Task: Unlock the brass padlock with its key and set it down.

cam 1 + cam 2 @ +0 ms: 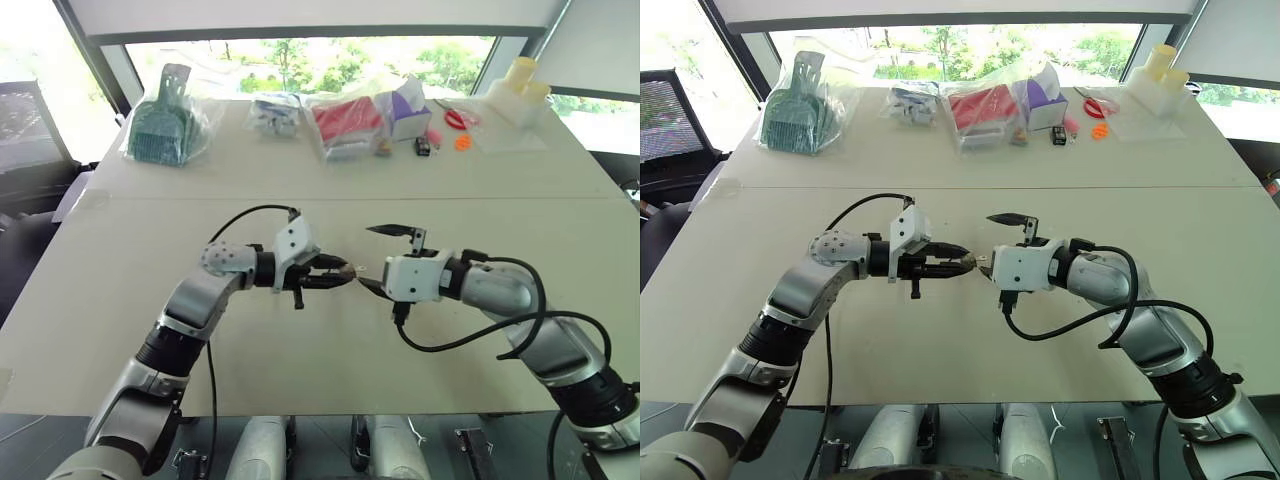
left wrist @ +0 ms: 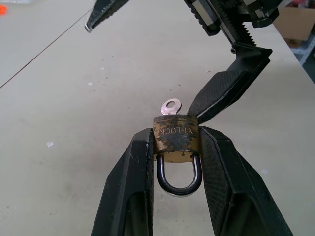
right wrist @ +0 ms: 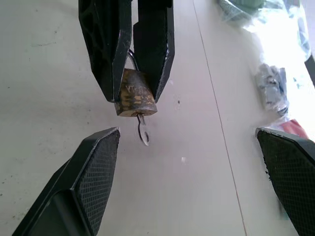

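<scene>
Brass padlock (image 2: 176, 138) sits clamped between the two black fingers (image 2: 131, 182) of the left gripper (image 1: 333, 275), held up above the pale table (image 1: 120, 290) rather than resting on it. The fingers press on the two narrow sides of the lock body; the dark shackle (image 2: 178, 177) loops back into the gap between them, toward the wrist, and looks seated in the body. From the opposite face of the padlock a small silvery key (image 2: 171, 106) sticks out, its ring-shaped head pointing away from the left gripper and free of any grasp. The right gripper (image 1: 380, 258) faces the padlock with its fingers spread wide — one fingertip (image 2: 221, 96) lies just beside the key and the padlock's corner, the other (image 2: 103, 10) well apart from it. Whether that nearer tip touches the padlock cannot be told. Nothing else lies between the two grippers. Well beyond the padlock, along the table's far edge, stand bagged goods — a green dustpan in a clear bag (image 1: 162, 125), a red packet (image 1: 345, 122), a purple tissue box (image 1: 408, 110), red scissors (image 1: 455, 118) and pale-capped white bottles (image 1: 520, 90).
</scene>
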Motion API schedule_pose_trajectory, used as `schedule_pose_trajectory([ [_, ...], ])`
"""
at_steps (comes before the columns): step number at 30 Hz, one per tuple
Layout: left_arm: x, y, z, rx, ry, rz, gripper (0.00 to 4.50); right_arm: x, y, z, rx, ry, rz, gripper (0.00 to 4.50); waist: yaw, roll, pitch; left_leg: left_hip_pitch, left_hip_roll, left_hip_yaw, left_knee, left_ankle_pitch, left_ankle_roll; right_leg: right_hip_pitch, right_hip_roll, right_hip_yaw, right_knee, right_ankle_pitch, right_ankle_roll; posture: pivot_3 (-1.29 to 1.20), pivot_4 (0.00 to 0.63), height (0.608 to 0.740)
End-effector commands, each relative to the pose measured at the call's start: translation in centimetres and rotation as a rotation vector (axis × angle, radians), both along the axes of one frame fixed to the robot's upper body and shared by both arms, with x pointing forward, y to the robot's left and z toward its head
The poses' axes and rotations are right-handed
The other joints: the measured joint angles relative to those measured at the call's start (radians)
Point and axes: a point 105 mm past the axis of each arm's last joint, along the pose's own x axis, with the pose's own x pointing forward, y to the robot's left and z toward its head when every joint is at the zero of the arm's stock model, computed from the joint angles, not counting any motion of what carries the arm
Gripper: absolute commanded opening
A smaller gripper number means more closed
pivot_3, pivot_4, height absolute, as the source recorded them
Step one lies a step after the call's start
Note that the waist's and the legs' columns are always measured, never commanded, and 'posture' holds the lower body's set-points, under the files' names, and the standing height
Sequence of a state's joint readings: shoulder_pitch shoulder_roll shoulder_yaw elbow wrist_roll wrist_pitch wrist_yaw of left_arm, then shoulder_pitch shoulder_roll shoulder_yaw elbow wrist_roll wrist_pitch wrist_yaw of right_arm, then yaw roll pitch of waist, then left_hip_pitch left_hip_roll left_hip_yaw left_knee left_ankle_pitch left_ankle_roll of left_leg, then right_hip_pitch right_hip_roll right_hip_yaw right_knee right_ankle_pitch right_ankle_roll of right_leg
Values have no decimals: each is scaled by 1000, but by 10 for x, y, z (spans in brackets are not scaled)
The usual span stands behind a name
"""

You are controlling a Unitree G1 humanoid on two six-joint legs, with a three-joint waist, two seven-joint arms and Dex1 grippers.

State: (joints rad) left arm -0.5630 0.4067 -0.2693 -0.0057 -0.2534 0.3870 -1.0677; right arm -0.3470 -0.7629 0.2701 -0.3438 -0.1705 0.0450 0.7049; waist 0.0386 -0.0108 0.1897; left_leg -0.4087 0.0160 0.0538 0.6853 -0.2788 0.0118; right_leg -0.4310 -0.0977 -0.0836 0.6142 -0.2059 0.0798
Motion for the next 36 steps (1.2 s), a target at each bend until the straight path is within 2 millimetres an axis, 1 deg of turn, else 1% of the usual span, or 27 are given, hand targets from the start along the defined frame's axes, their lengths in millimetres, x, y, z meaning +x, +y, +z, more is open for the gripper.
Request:
schedule_pose_trajectory([
  [1,-3,-3,15,-30,-51,-25,747,0,5,10,2,-52,26,4500,-1,0,0,0,0,0,0,0,0,0,0,0,0,0,0,0,150,740],
  [2,-3,-3,15,-28,-53,-25,747,0,5,10,1,-54,29,3952,-1,0,0,0,0,0,0,0,0,0,0,0,0,0,0,0,150,740],
  [3,-3,-3,15,-26,-56,-25,747,0,5,10,1,-55,30,3660,-1,0,0,0,0,0,0,0,0,0,0,0,0,0,0,0,150,740],
  [6,-3,-3,15,-25,-59,-23,747,0,5,11,2,-59,32,2099,-1,0,0,0,0,0,0,0,0,0,0,0,0,0,0,0,150,740],
  [7,-3,-3,15,-25,-59,-23,747,0,6,12,2,-59,34,1660,-1,0,0,0,0,0,0,0,0,0,0,0,0,0,0,0,150,740],
  [9,-3,-3,15,-28,-60,-22,747,0,6,12,0,-59,38,460,-1,0,0,0,0,0,0,0,0,0,0,0,0,0,0,0,150,740],
  [10,-3,-3,15,-28,-61,-22,747,1,6,12,1,-57,40,24,-1,0,0,0,0,0,0,0,0,0,0,0,0,0,0,0,150,740],
  [15,-3,-4,17,-30,-70,-21,747,0,8,10,-8,-49,53,24,-1,0,0,0,0,0,0,0,0,0,0,0,0,0,0,0,150,740],
  [18,-3,-5,20,-27,-111,-28,747,1,9,9,-7,-18,63,24,-2,0,0,0,0,0,0,0,0,0,0,0,0,0,0,0,150,740],
  [23,-6,-10,21,32,-274,-75,747,0,10,5,10,150,85,24,-1,0,0,0,0,0,0,0,0,0,0,0,0,0,0,0,150,740],
  [26,-8,-11,16,89,-371,-116,747,-3,14,6,23,289,126,24,-1,0,0,0,0,0,0,0,0,0,0,0,0,0,0,0,150,740],
  [29,-8,-11,12,121,-439,-143,747,-6,17,7,23,404,151,24,0,0,0,0,0,0,0,0,0,0,0,0,0,0,0,0,150,740],
  [32,-7,-11,11,135,-470,-154,747,-8,18,9,37,475,155,24,-1,0,0,0,0,0,0,0,0,0,0,0,0,0,0,0,150,740],
  [34,-7,-9,11,129,-455,-152,747,-6,20,15,43,454,156,24,-1,0,0,0,0,0,0,0,0,0,0,0,0,0,0,0,150,740],
  [36,-7,-8,11,90,-370,-137,747,0,19,21,20,338,158,24,-1,0,0,0,0,0,0,0,0,0,0,0,1,0,0,0,150,740],
])
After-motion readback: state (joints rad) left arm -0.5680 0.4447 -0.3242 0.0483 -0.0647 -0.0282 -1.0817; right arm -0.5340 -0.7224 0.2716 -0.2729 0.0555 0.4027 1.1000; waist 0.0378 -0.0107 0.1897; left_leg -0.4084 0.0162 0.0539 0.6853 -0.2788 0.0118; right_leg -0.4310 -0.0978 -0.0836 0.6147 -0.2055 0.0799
